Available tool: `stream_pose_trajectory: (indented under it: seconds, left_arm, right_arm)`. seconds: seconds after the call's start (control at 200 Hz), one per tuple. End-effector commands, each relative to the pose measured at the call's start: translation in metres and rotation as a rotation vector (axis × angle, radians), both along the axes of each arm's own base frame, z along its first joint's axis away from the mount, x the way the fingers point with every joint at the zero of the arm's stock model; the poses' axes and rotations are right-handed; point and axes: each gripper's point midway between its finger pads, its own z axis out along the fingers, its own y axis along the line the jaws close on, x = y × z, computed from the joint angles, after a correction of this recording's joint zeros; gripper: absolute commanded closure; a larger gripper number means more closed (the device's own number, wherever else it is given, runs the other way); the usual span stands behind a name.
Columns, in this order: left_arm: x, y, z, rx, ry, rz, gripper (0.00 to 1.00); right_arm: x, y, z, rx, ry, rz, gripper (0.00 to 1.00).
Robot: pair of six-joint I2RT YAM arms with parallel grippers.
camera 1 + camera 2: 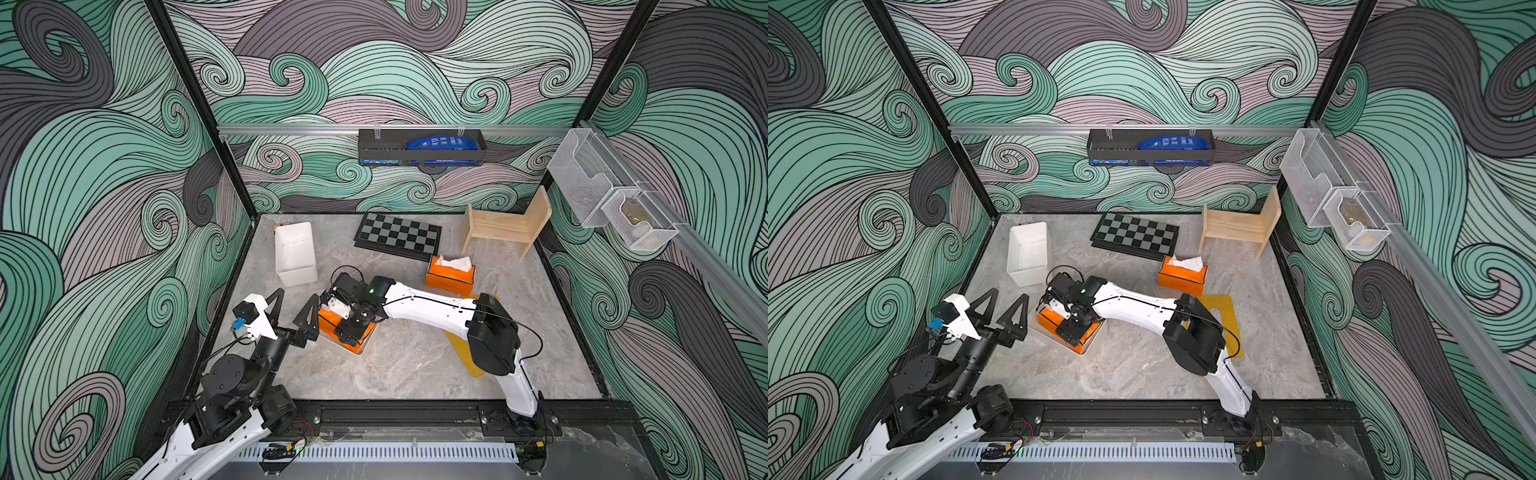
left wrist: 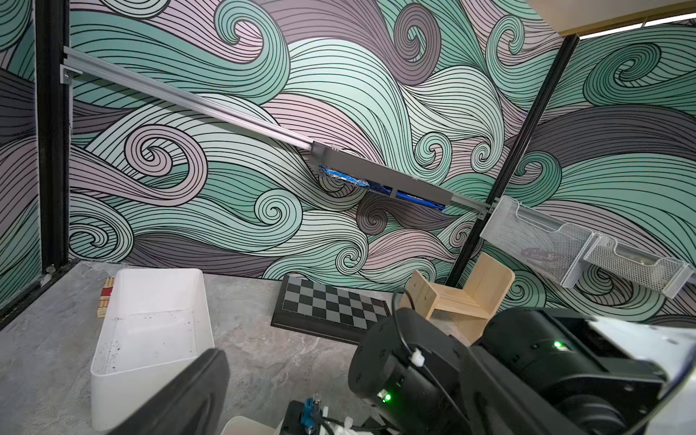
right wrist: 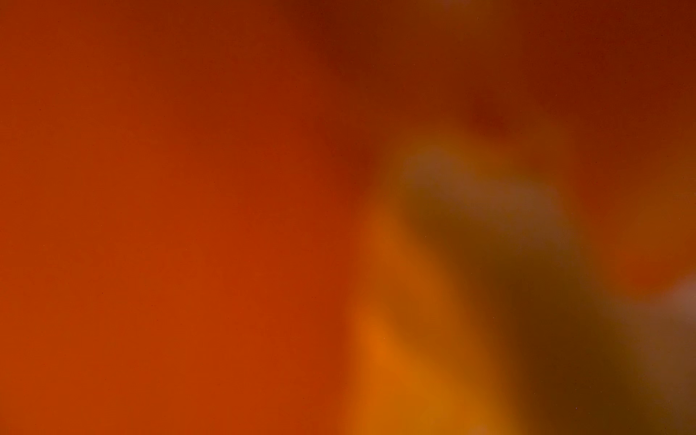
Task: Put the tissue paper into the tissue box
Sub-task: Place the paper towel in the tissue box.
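On the marble counter (image 1: 415,365) a cream tissue box (image 1: 368,340) lies open with an orange tissue pack (image 1: 328,326) inside it. The right tool (image 1: 351,330) points down onto that pack from above. The wrist hides its jaws in both top views, and the right wrist view is only a blurred field of orange, so how far it stands open, and whether it grips the pack, cannot be told. Just beside the tissue box, on its left, the left tool (image 1: 291,309) hangs with its two triangular fingers (image 1: 308,312) spread wide and nothing between them. Behind the tissue box, toward the back wall, stand a white bin (image 1: 297,276) and a chessboard (image 1: 399,237). To the box's back right lies a second orange pack (image 1: 449,280) with white tissue (image 1: 457,262) bulging from its top, and farther that way stands a wooden stand (image 1: 507,226). A yellow sheet (image 1: 1225,311) lies flat to the box's right, partly under the right arm.
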Motion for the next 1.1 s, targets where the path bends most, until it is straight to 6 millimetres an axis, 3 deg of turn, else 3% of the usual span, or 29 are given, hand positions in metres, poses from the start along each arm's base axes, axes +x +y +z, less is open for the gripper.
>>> stream_pose_trajectory:
  seconds: [0.0, 0.375, 0.605, 0.755, 0.901, 1.096]
  left_arm:
    - [0.000, 0.004, 0.003, -0.018, -0.008, 0.017, 0.01]
    - [0.001, 0.003, 0.002, -0.015, -0.006, 0.017, 0.01]
    - [0.001, 0.003, 0.001, -0.012, -0.002, 0.018, 0.01]
    - [0.001, 0.004, 0.001, -0.010, 0.000, 0.022, 0.01]
    - [0.002, 0.005, 0.000, -0.010, 0.004, 0.028, 0.01]
    - [0.002, 0.007, 0.000, -0.012, 0.006, 0.039, 0.01]
  right_arm:
    - [-0.001, -0.003, -0.012, -0.041, -0.008, 0.007, 0.20]
    - [0.007, -0.005, -0.040, -0.119, -0.017, -0.006, 0.09]
    - [0.012, 0.004, -0.038, -0.104, -0.026, -0.005, 0.00]
    - [0.019, 0.016, -0.006, -0.034, -0.066, -0.007, 0.00]
    - [0.024, 0.025, 0.049, 0.072, -0.129, -0.016, 0.00]
    - [0.029, 0.009, 0.123, 0.172, -0.240, -0.067, 0.00]
